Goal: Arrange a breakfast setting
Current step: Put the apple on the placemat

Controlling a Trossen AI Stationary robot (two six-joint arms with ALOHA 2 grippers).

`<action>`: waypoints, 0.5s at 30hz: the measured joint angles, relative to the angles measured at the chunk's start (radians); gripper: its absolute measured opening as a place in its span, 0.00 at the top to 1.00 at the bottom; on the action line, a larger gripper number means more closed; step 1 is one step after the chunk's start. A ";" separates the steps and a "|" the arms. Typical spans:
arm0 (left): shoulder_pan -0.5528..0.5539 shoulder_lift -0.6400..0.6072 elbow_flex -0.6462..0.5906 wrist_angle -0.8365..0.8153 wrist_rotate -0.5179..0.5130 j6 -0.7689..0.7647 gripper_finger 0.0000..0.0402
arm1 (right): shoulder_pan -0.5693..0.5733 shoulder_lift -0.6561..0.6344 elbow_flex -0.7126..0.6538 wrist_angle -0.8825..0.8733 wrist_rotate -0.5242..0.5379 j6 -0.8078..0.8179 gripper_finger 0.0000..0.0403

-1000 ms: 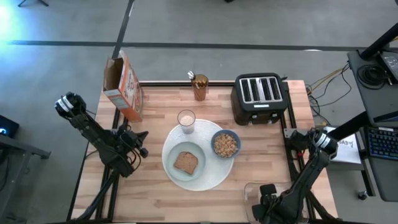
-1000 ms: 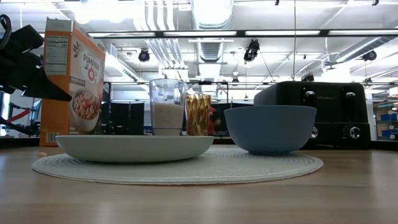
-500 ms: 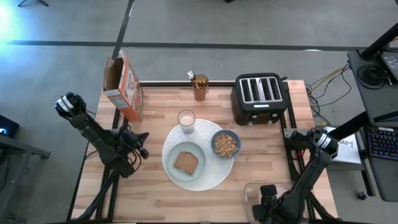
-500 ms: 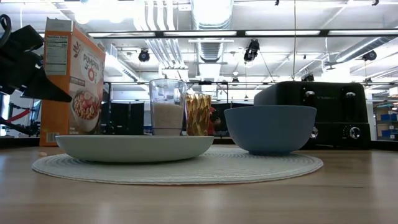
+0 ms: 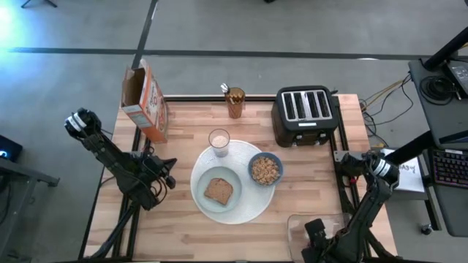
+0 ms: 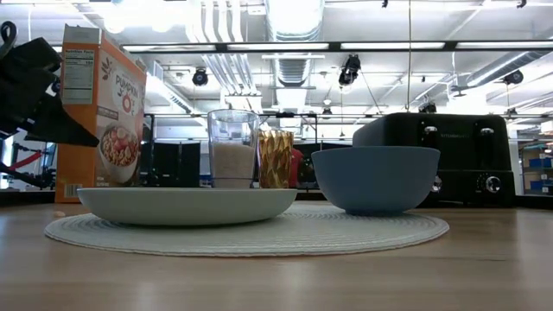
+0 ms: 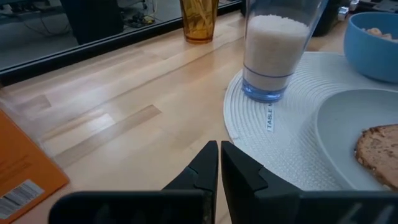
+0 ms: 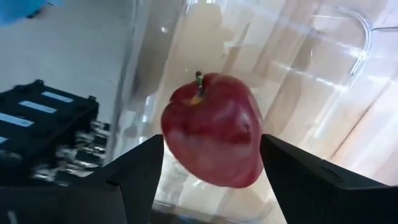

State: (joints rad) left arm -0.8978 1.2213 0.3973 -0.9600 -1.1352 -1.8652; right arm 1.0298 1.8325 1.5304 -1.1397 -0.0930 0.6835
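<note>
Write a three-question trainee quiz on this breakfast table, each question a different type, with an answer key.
1. True or false: the toast lies in the blue bowl.
2. Which gripper has a red apple below its jaws? A) left gripper B) right gripper
3. Fill in: in the high view, the glass of white grains stands at the far edge of the round white ____.

Key
1. False. The toast sits on the pale plate; the bowl holds cereal.
2. B. The right wrist view shows the apple below the open right jaws, in a clear container. The left jaws are shut and empty.
3. placemat.
</note>
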 joint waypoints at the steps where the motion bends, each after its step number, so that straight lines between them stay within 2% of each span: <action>1: 0.000 0.000 0.000 0.000 0.003 0.000 1.00 | 0.000 0.003 -0.003 0.000 0.013 -0.007 0.36; 5: 0.000 0.000 0.000 0.001 0.003 -0.002 1.00 | 0.000 0.020 -0.014 -0.006 0.060 -0.014 0.35; 12: 0.000 0.000 0.000 0.003 0.003 0.018 1.00 | 0.002 0.034 -0.045 0.059 0.059 -0.011 0.35; 15: 0.000 0.000 0.000 0.004 0.003 0.023 1.00 | 0.003 0.034 -0.062 0.084 0.019 -0.001 0.35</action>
State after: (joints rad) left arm -0.8978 1.2213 0.3973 -0.9562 -1.1320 -1.8422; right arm 1.0330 1.8660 1.4688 -1.0554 -0.0740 0.6828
